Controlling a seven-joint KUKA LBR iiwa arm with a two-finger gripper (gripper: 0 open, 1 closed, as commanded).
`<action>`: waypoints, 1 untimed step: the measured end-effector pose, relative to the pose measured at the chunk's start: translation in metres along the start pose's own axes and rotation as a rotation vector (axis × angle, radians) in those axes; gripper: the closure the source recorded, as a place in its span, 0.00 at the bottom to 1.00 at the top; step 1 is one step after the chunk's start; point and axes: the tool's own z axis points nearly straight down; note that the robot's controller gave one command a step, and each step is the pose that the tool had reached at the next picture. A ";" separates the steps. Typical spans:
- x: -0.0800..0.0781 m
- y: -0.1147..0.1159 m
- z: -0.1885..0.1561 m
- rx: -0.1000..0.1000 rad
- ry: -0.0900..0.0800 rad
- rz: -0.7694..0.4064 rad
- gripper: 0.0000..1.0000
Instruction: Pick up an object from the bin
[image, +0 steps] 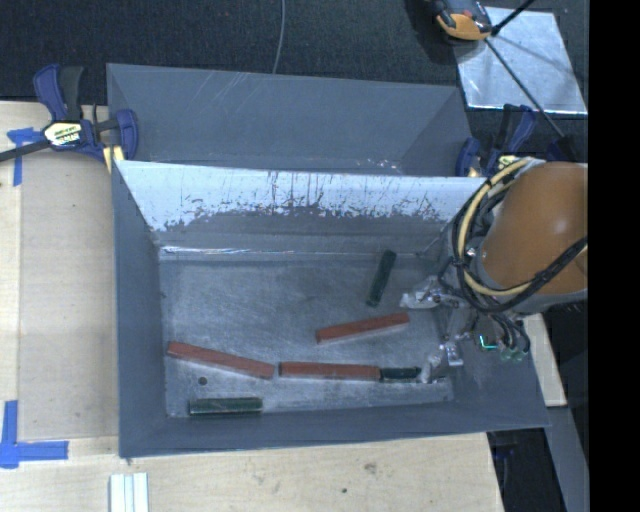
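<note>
Beside the bin's (140, 330) right wall, the hand (436, 330) spreads wide; a reddish-brown stick (362, 329) lies just beside it.

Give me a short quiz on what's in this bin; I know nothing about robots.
1. How many reddish-brown flat sticks lie on the floor of the grey metal bin?
2. True or false: the robot's two-finger gripper is at the left end of the bin.
3. Which thing lies nearest the bin's front left corner?
A. a reddish-brown flat stick
B. a short dark green bar
C. a white ball

Key
1. Three.
2. False: it is at the right end, next to the tip of the tilted reddish-brown stick.
3. B.
</note>
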 end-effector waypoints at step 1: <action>0.000 0.000 0.000 0.000 0.000 -0.001 0.00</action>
